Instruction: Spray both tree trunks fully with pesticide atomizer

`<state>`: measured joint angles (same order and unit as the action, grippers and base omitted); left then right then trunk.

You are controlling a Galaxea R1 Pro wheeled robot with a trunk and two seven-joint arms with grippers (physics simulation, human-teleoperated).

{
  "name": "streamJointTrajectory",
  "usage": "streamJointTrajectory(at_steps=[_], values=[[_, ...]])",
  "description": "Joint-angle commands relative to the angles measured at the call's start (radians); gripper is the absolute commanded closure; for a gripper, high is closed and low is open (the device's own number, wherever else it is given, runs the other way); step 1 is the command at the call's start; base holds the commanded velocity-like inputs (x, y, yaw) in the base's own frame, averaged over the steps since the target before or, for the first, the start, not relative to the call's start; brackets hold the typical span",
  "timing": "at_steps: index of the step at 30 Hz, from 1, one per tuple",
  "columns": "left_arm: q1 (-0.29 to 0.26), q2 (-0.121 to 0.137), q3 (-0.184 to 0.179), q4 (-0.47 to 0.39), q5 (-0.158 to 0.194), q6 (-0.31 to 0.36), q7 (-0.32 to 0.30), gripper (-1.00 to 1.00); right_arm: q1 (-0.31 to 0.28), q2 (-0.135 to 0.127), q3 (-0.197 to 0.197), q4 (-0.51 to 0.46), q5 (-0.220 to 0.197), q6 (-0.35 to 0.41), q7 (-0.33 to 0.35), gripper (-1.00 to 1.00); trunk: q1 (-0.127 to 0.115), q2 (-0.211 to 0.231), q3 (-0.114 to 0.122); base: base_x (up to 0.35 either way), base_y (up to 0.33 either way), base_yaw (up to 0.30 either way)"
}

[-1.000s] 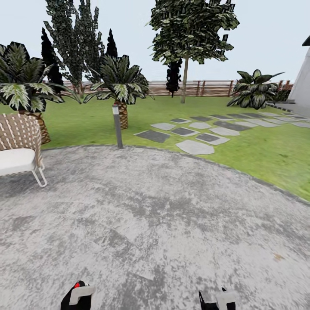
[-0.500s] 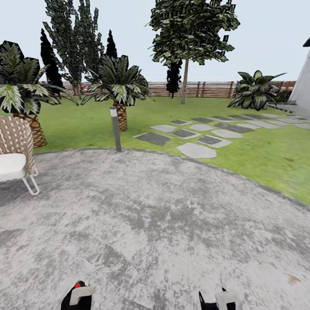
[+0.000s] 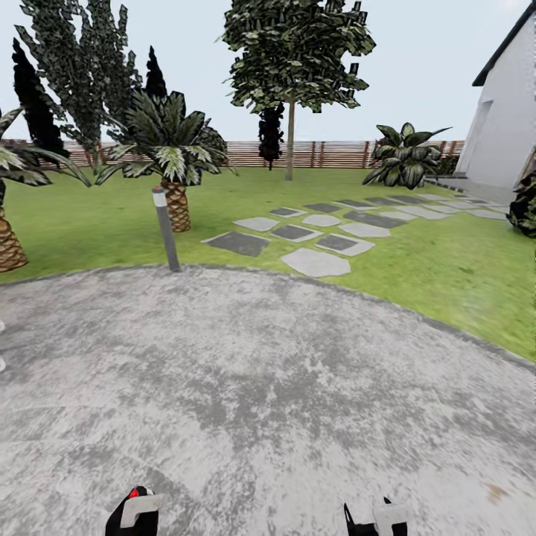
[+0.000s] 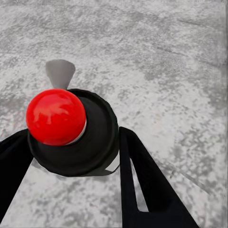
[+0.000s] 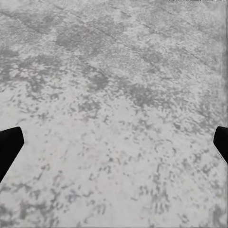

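My left end effector was closed around the pesticide atomizer, its red-capped black head held low over the grey paving for carrying. My right end effector was spread wide and empty. One tree stood far off by the fence, its trunk thin at that range. The atomizer's body below the head was hidden.
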<state>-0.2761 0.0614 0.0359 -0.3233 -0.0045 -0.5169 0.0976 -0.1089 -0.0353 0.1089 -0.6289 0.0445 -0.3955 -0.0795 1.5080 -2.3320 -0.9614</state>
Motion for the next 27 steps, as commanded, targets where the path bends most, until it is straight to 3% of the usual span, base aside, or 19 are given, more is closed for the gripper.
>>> streamJointTrajectory(at_steps=[1, 27], values=[[0.000, 0.000, 0.000, 0.000, 0.000, 0.000, 0.000, 1.00, 0.000, 0.000, 0.000, 0.000, 0.000, 0.000, 0.000, -1.00, 0.000, 0.000, 0.000, 0.339, 0.000, -0.056], [0.000, 0.000, 0.000, 0.001, 0.000, 0.000, -0.001, 1.00, 0.000, -0.002, -0.006, 0.034, -0.001, 0.000, 0.000, -1.00, 0.000, 0.000, 0.000, 0.339, 0.000, -0.003]])
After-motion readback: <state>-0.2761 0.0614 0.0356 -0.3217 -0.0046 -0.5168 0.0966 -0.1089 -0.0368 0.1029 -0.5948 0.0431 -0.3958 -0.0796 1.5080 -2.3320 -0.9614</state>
